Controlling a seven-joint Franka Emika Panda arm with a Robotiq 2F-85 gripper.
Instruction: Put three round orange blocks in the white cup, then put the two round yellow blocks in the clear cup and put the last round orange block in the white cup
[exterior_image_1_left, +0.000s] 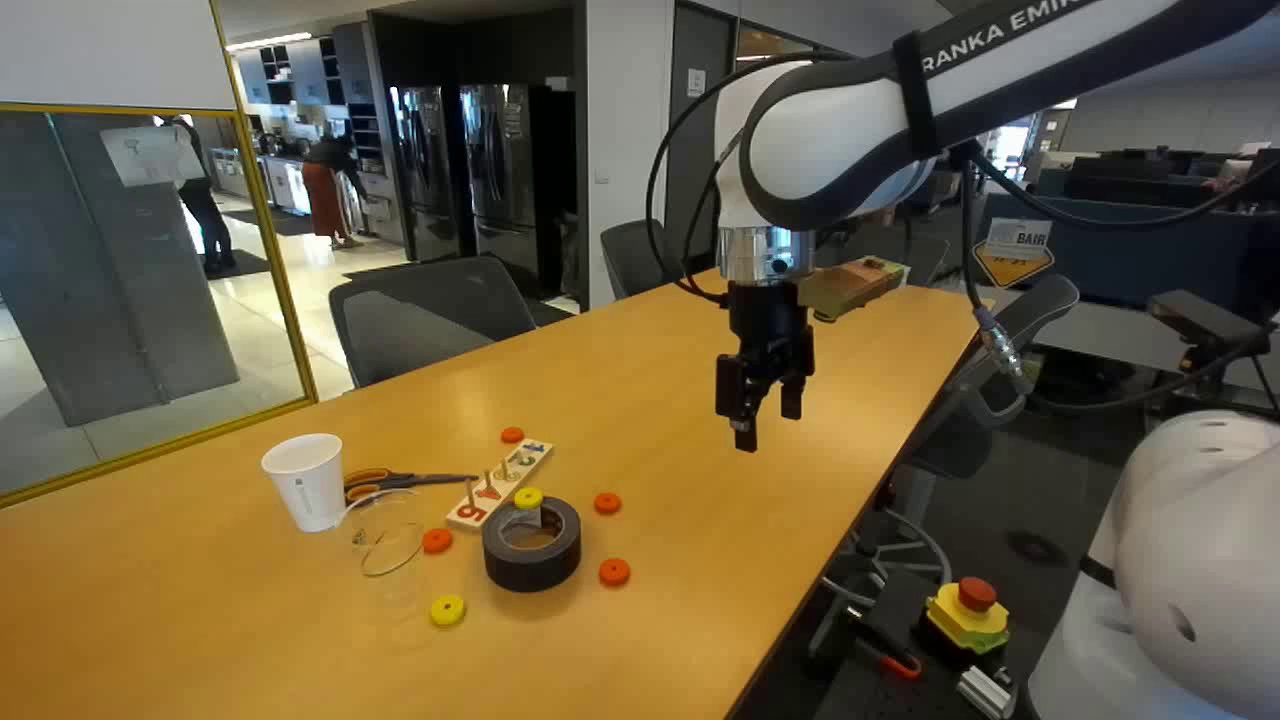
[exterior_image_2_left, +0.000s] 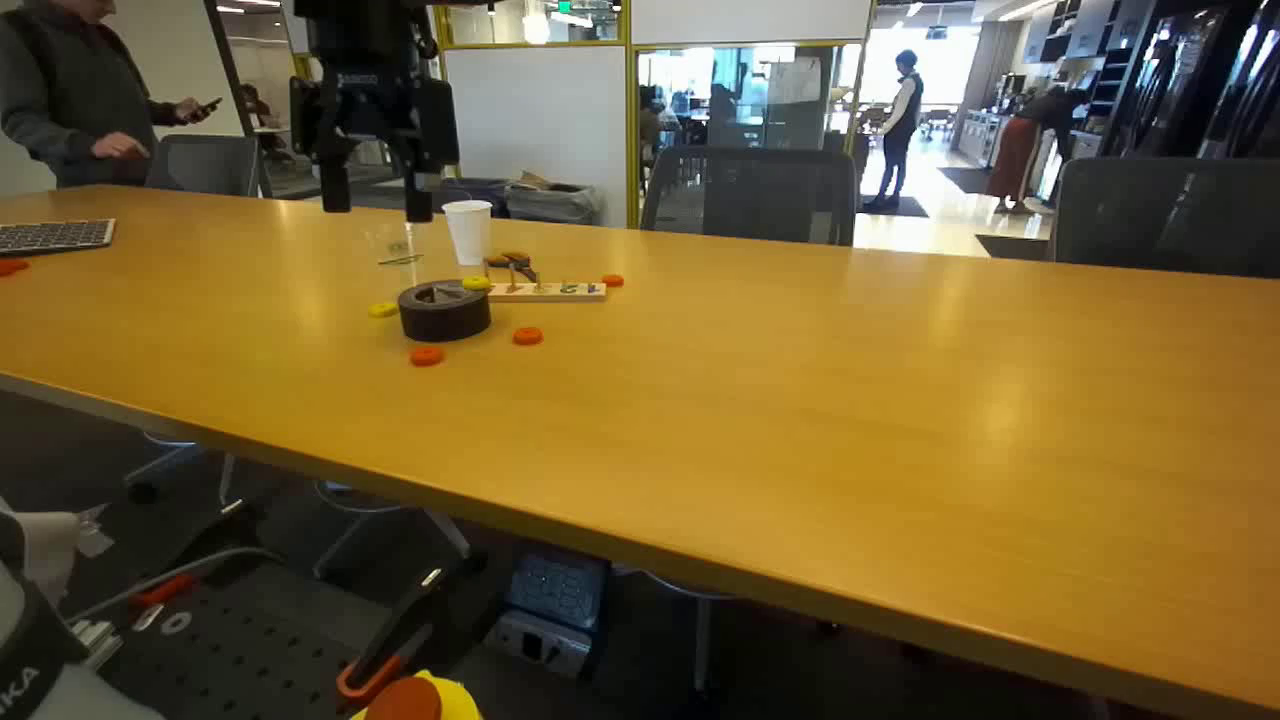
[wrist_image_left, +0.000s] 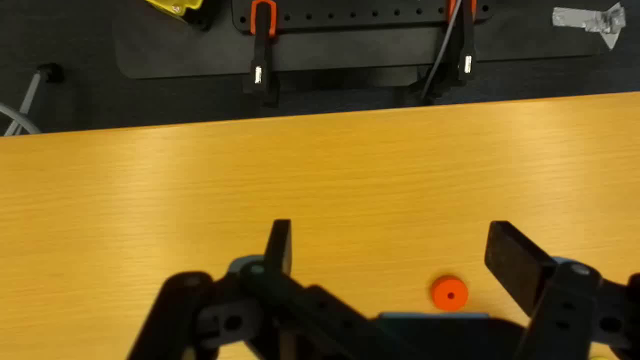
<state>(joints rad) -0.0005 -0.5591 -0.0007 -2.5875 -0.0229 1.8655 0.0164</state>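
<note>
Orange round blocks (exterior_image_1_left: 614, 572), four in all, lie on the table (exterior_image_1_left: 680, 640) at the lower left of an exterior view, a roll of dark tape (exterior_image_1_left: 532, 570) among them. One yellow block (exterior_image_1_left: 528, 497) sits on its rim, the second yellow block (exterior_image_1_left: 448, 610) below left. Further left stands the white cup (exterior_image_1_left: 308, 485), upright, the clear cup (exterior_image_1_left: 388, 540) beside it. The gripper (exterior_image_1_left: 769, 420) hangs right of centre, jaws wide apart.

Wooden table (exterior_image_2_left: 900, 400), dark tape roll (exterior_image_1_left: 530, 574) lying flat, numbered peg board (exterior_image_1_left: 492, 495) near it, orange-and-black scissors (exterior_image_1_left: 405, 480), keyboard (exterior_image_2_left: 55, 236), mesh chairs (exterior_image_2_left: 750, 195), person (exterior_image_2_left: 75, 100) holding phone (exterior_image_2_left: 210, 105), steel fridges (exterior_image_1_left: 500, 170)
</note>
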